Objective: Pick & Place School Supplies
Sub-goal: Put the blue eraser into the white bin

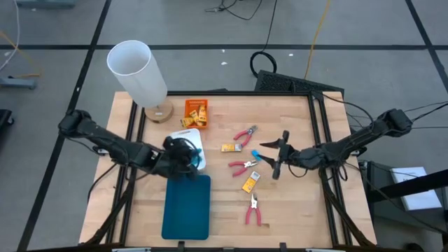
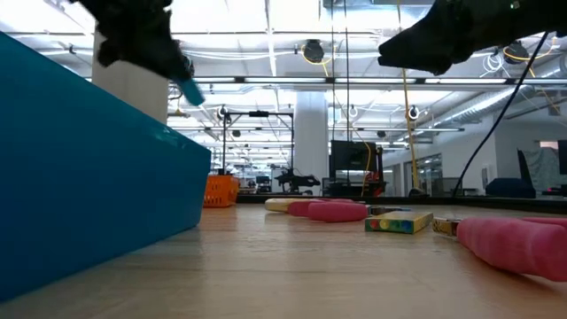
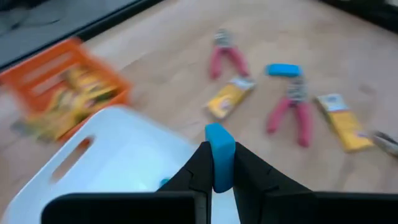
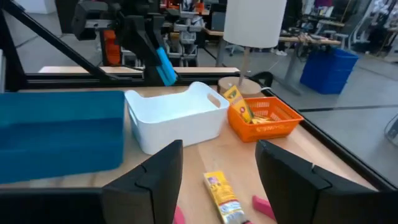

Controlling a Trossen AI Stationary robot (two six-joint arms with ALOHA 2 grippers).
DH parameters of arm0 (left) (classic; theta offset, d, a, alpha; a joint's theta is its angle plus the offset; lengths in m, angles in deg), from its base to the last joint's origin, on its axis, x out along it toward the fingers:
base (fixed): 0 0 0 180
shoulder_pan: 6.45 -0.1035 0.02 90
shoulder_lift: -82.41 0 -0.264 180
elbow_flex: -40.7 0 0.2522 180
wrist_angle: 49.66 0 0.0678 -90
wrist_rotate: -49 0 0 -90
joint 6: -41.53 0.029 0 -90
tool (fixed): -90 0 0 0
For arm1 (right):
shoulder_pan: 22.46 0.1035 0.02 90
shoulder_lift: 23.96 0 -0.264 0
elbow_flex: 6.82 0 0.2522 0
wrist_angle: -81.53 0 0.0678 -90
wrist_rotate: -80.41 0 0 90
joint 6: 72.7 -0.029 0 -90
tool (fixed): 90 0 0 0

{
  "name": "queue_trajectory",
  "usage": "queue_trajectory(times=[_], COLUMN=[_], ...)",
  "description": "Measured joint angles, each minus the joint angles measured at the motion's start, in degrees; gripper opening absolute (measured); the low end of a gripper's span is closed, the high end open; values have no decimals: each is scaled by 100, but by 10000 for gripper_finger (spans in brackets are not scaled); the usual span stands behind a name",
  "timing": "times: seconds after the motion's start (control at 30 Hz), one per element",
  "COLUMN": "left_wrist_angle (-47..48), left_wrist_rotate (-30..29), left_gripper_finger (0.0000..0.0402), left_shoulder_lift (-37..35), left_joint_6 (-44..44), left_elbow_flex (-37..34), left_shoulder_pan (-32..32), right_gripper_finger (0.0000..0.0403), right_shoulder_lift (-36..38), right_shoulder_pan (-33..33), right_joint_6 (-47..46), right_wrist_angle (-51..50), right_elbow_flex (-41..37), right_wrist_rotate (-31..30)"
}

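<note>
While the left gripper point(image 3: 215, 180) pinches a light-blue piece point(image 3: 219, 155) above the white tray point(image 4: 177, 115), near the worktop's left edge, a slack grip could drop it outside. Right gripper point(image 4: 219, 163) hovers open mid-worktop.

You get bright, even overhead light; the orange tray point(image 3: 65, 93) at ten o'clock smears with motion blur.

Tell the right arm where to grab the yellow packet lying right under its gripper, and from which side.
Grip the yellow packet across its narrow width near the middle, coming straight down from above. It lies flat on the table with its long sides free, and the open right gripper hovers well above it. The left gripper is busy holding a light-blue piece over the white tray.
</note>
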Motion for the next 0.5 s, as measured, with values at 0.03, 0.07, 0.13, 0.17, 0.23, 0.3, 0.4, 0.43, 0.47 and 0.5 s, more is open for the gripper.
queue_trajectory(times=[0.03,0.07,0.13,0.17,0.23,0.3,0.4,0.43,0.47,0.5], left_wrist_angle=[278,581,953,1068,1129,1025,1031,1038,1036,1033], left_wrist_rotate=[-107,-189,-300,-321,-300,-263,39,153,244,340], left_gripper_finger=[33,33,33,33,33,33,34,37,43,51], left_shoulder_lift=[0,2,45,61,68,66,68,68,68,68], left_joint_6=[-359,-699,-1302,-1562,-1900,-2187,-2647,-2757,-2826,-2865], left_elbow_flex=[0,0,-51,-115,-317,-522,-780,-844,-899,-938], left_shoulder_pan=[53,102,169,193,213,186,96,63,25,-12], right_gripper_finger=[196,196,196,196,196,196,196,196,196,196], right_shoulder_lift=[14,14,13,9,8,9,9,9,9,7], right_shoulder_pan=[-7,-21,-21,-21,-21,-21,-13,-12,-12,-12], right_joint_6=[19,30,30,30,30,30,-12,-63,-116,-131], right_wrist_angle=[43,56,54,48,50,56,35,-5,-65,-123], right_elbow_flex=[-36,-42,-68,-72,-72,-72,-72,-72,-72,-72], right_wrist_rotate=[-2,5,3,5,5,5,8,17,30,31])
